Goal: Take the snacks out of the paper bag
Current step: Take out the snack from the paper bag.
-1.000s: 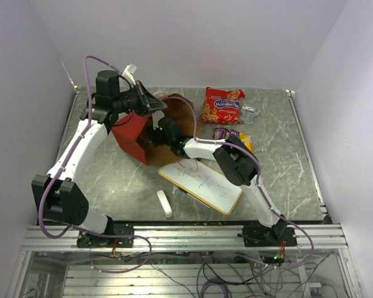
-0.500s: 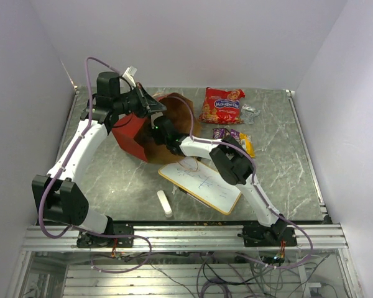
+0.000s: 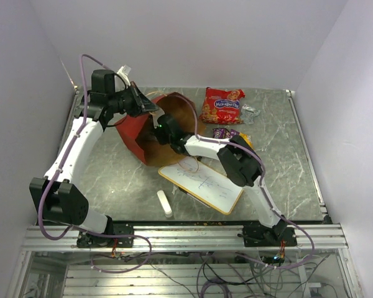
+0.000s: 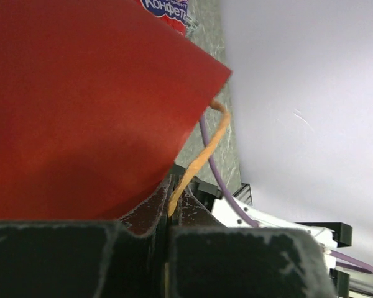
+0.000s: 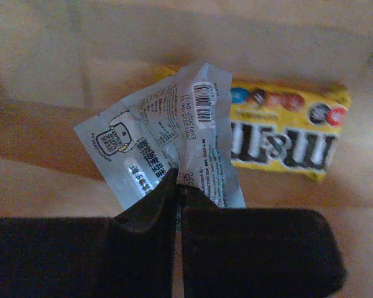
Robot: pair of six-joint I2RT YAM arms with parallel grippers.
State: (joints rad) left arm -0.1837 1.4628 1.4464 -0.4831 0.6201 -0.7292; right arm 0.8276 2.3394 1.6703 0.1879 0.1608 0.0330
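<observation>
While the left tool (image 4: 168,214) clamps the paper bag (image 4: 81,93), the right tool (image 5: 177,186) (inside it) pinches a silvery wrapper (image 5: 168,136). A yellow candy pack (image 5: 286,139) lies just beyond.

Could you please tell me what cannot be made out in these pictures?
- Top view: the right gripper, tips hidden inside the paper bag.
- Right wrist view: the pale packet, its print blurred; the yellow pack, left end behind it.
- Left wrist view: the bag's inside, behind its red wall; the red-orange snack bag, cut off at top.
</observation>
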